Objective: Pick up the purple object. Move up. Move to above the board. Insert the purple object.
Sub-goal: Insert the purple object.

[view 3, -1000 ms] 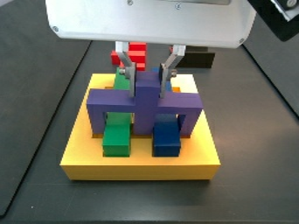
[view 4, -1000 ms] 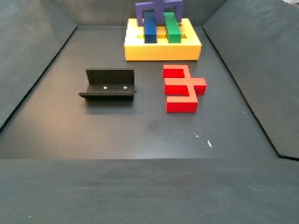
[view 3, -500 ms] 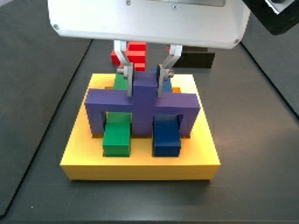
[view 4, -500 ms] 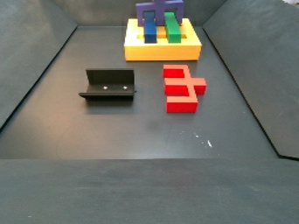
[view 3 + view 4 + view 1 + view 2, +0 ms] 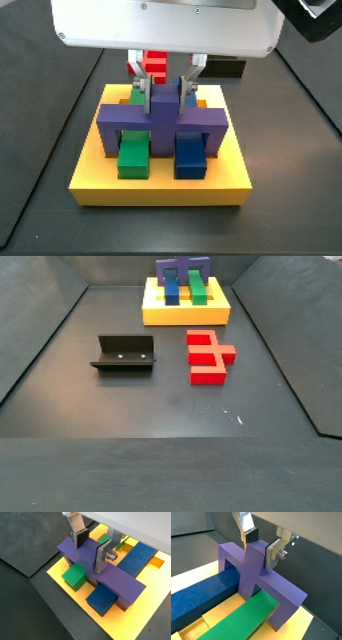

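Purple object (image 5: 166,118) stands on the yellow board (image 5: 160,182), its legs down in the slab and its flat bar bridging across the green bar (image 5: 135,155) and the blue bar (image 5: 191,158); both wrist views confirm the straddle, with the green bar (image 5: 241,622) and blue bar (image 5: 201,601) running beneath the span. The gripper (image 5: 166,72) hangs down at a slight tilt from the wide white wrist housing, directly over the board, its silver fingers (image 5: 104,554) on either side of the raised middle stub. In both wrist views the pads sit against the stub's faces, so the gripper is closed on the purple object (image 5: 100,574) at a narrow width. A side view from the far end shows what the close views do not: the red stepped block (image 5: 207,356) and the fixture (image 5: 123,352) lying on the dark surface (image 5: 160,406), apart from each other, the red block close to the board (image 5: 186,311). In that view the purple object (image 5: 183,272) is cut off at the frame edge and the gripper cannot be made out. In the near side view the housing hides the arm above, and the red block (image 5: 156,64) shows only partly behind the fingers.
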Tool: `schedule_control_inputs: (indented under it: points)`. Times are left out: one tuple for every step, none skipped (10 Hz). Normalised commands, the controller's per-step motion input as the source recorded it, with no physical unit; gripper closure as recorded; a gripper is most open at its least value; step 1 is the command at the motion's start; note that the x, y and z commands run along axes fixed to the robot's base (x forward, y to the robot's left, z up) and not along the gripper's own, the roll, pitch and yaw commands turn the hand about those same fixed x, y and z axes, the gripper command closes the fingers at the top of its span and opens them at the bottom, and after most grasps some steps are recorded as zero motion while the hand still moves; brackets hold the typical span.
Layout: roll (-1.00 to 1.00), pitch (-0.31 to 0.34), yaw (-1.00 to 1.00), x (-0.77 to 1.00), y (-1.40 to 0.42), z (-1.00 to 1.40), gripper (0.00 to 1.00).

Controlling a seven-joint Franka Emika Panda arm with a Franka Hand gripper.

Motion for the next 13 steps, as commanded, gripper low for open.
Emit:
schedule_control_inputs:
  points:
    - [-0.50,-0.006,0.00,0.00,-0.04,0.14,1.00]
    - [-0.50,0.000,0.00,0.00,0.00,0.25,1.00]
    - [-0.50,-0.006,0.00,0.00,0.14,0.06,1.00]
    - [-0.49,-0.063,0.00,-0.01,0.18,-0.03,1.00]
    - [-0.35,-0.103,0.00,0.00,0.18,-0.24,1.00]
    - [-0.35,-0.097,0.00,0.00,0.09,-0.33,1.00]
    - [-0.42,0.000,0.00,0.00,-0.01,0.00,1.00]
    - [-0.50,-0.001,0.00,0.00,0.00,0.00,1.00]
    - [-0.50,-0.043,-0.01,-0.05,0.00,0.00,1.00]
    - [-0.50,-0.034,-0.01,-0.07,0.00,0.00,1.00]
    - [-0.50,-0.027,0.00,-0.14,-0.01,0.00,1.00]
    - [-0.50,-0.043,0.00,-0.18,-0.04,0.01,1.00]
    - [-0.50,-0.024,-0.02,-0.11,-0.08,0.09,1.00]
